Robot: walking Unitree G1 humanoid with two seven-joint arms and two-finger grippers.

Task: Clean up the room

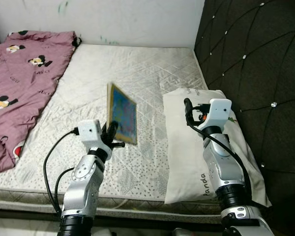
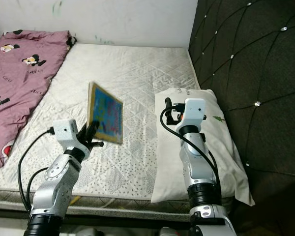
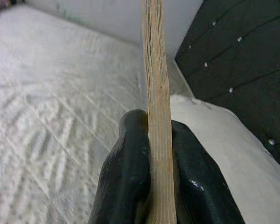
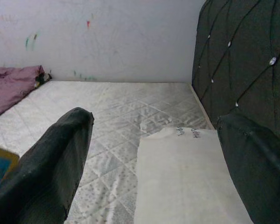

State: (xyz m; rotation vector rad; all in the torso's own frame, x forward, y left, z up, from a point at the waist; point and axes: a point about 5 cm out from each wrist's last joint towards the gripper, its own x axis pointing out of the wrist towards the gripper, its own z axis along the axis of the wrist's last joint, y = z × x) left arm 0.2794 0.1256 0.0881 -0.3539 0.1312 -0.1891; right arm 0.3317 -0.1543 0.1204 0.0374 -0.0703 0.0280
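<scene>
While the left claw (image 1: 110, 133) clamps its lower edge, the picture board (image 1: 122, 113) stands on edge at frame center above the mattress (image 1: 137, 73), long axis near vertical, colorful face toward the pillow (image 1: 187, 147). Right claw (image 1: 188, 111) hovers over the pillow, fingers apart.

Even indoor light, soft shadows, no strong glare.
Head views fairly sharp; board (image 1: 122, 114) edge slightly motion-blurred. Wrist views softer, near fingers (image 4: 51, 172) defocused.

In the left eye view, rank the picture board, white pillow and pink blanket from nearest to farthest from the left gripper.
1. Picture board, clamped upright in the left gripper.
2. White pillow, to its right.
3. Pink blanket, far left on the mattress.
</scene>
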